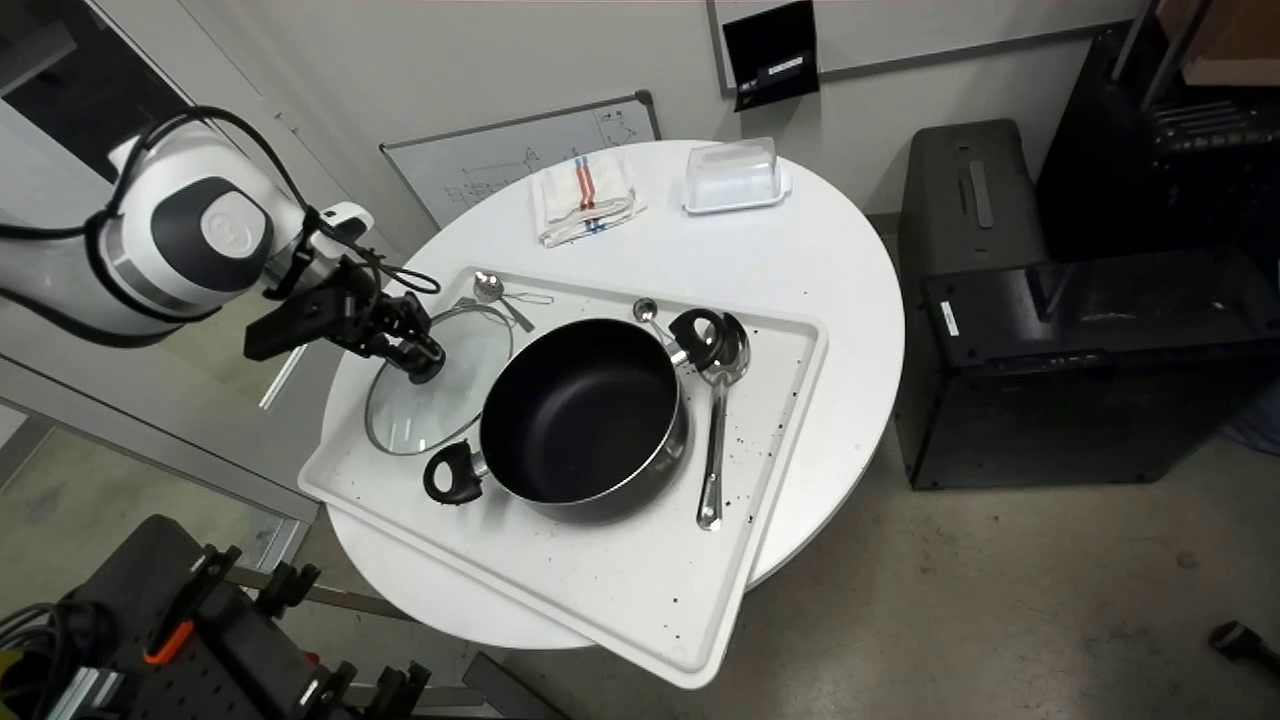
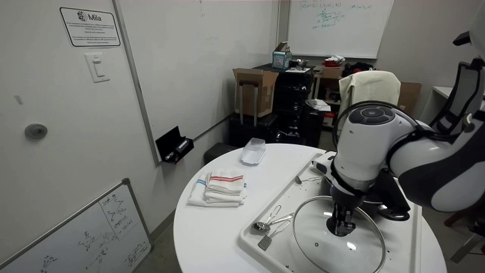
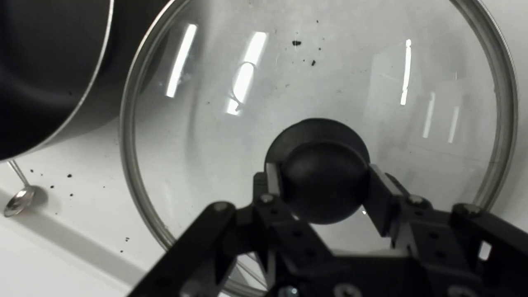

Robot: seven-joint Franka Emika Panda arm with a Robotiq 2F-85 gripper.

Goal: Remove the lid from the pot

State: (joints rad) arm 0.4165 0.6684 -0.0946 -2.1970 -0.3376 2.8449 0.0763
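Observation:
The lid [image 1: 435, 405] is see-through glass with a metal rim and a dark centre knob. It is beside the pot [image 1: 580, 415], off its opening, over the tray; whether it rests there or hangs slightly above, I cannot tell. It also shows in an exterior view [image 2: 322, 242] and the wrist view [image 3: 321, 90]. The black pot is uncovered, its inside visible; part of it shows in the wrist view [image 3: 41, 70]. My gripper [image 1: 422, 362] is at the lid's centre. In the wrist view its fingers [image 3: 324, 179] are shut on the knob, one on each side.
A white tray [image 1: 590, 585] on a round table [image 1: 850, 300] bears the pot. A large metal spoon [image 1: 713, 450] lies by the pot's handle. Small utensils [image 1: 490, 290] lie near the lid. Folded towels [image 1: 585, 195] and a clear-covered dish [image 1: 735, 175] stand at the table's back.

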